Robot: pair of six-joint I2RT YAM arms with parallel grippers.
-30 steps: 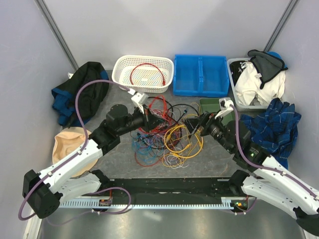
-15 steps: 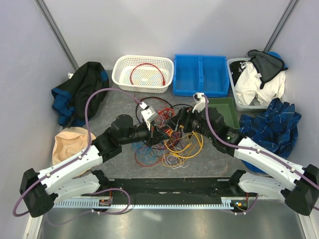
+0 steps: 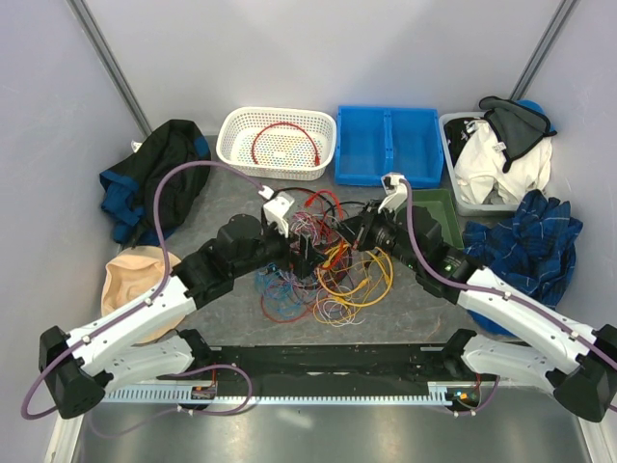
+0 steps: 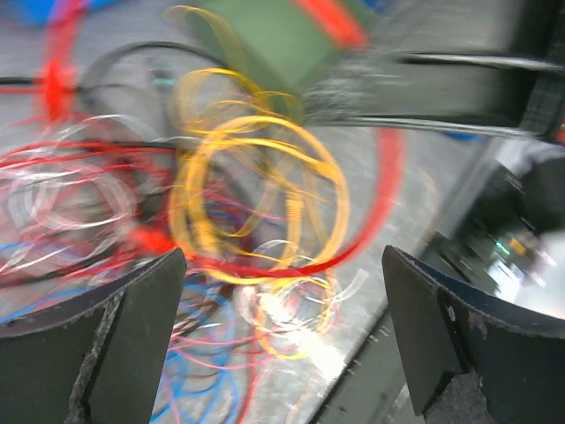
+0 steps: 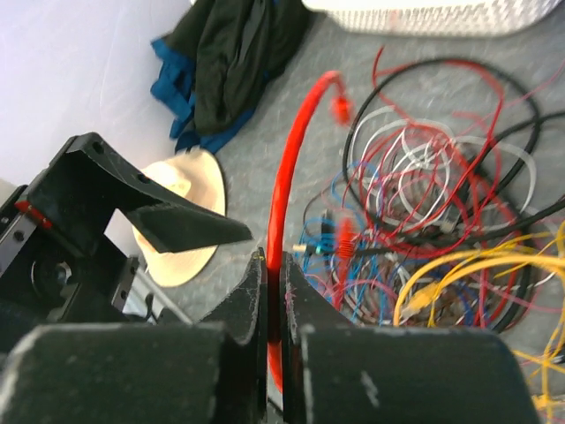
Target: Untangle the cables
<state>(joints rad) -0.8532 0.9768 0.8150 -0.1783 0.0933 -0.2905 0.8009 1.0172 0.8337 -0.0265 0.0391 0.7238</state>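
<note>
The cables [image 3: 326, 260] lie in one tangled heap at mid table: red, yellow, blue, white and black loops. My left gripper [image 3: 307, 253] hovers over the heap's left side. Its view is blurred, and there the left gripper [image 4: 282, 340] stands wide open above yellow loops [image 4: 256, 203] with nothing between its fingers. My right gripper [image 3: 349, 234] is over the heap's top right. In the right wrist view the right gripper [image 5: 274, 283] is shut on a thick red cable [image 5: 284, 194], which rises away from the jaws to a plug end.
A white basket [image 3: 231, 145] holding a red cable [image 3: 285, 130] and a blue bin [image 3: 388, 145] stand at the back. A green tray [image 3: 442, 217] lies behind the right arm. Dark clothes [image 3: 154, 178] and a beige item [image 3: 130, 280] sit left; a laundry bin [image 3: 496, 159] and plaid cloth [image 3: 530, 246] right.
The right arm swung in from the right to the heap and shut on the thick red cable. The left gripper, shut before, has opened wide.
</note>
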